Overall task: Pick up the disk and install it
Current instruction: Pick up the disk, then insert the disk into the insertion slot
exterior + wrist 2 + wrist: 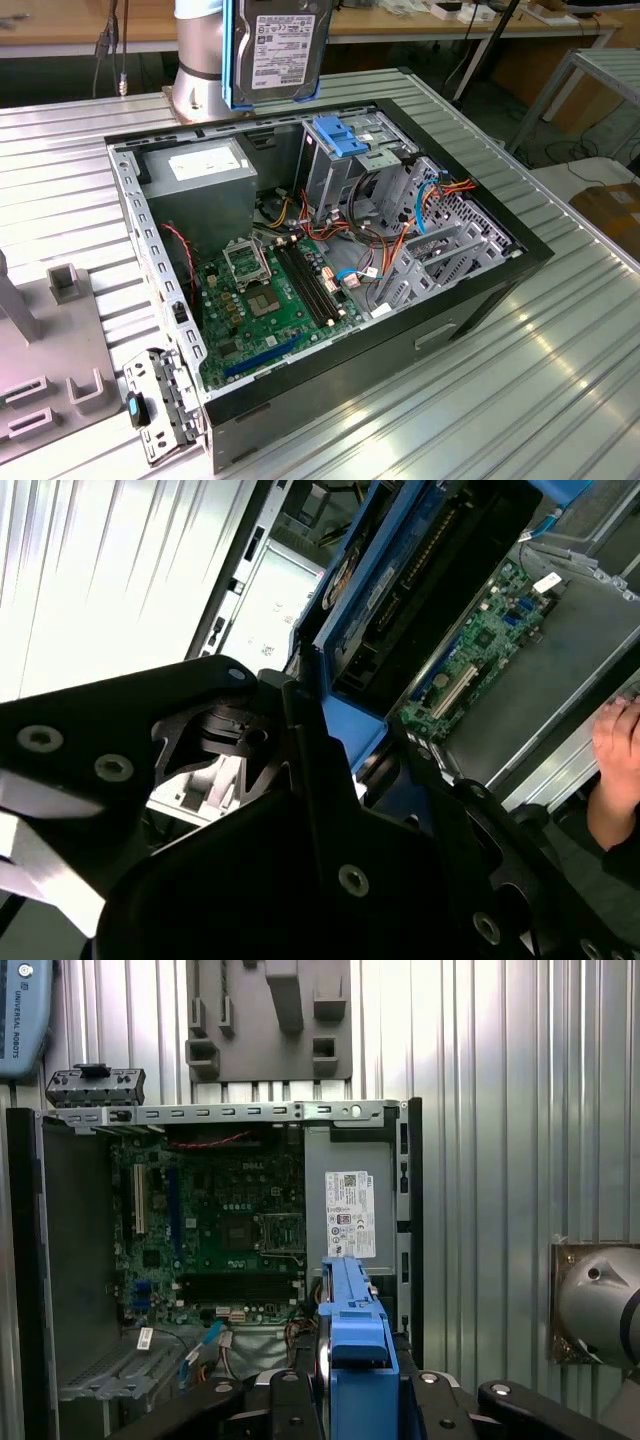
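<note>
Exterior view: I've got the disk (275, 50) hanging upright, label facing the camera, above the far edge of the open computer case (480, 300) on the counter (560, 380). Second wrist view: my pincer (345, 735) is clamped on its blue rails. First wrist view: the disk sits edge-on over the case.
</note>
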You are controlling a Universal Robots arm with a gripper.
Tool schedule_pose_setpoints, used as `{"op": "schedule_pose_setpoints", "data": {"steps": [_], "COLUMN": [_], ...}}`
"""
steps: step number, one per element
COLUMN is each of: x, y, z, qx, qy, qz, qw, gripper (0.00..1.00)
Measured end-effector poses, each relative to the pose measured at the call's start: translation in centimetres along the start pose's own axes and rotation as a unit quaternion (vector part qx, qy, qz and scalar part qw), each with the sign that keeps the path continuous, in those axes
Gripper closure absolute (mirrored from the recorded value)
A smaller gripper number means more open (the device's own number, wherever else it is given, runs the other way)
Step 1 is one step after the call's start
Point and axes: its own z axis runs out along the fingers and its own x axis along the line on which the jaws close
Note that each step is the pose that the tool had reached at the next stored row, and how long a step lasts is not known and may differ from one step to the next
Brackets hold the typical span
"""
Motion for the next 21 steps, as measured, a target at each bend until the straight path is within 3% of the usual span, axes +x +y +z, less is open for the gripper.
{"op": "schedule_pose_setpoints", "data": {"steps": [15,21], "x": [0.01,0.79], "y": [0.00,-0.02], "z": [0.00,0.03], "qx": [0.0000,0.0000], "qy": [0.0000,0.0000], "qz": [0.001,0.001], "qw": [1.0000,1.0000], "gripper": [0.63,0.63]}}
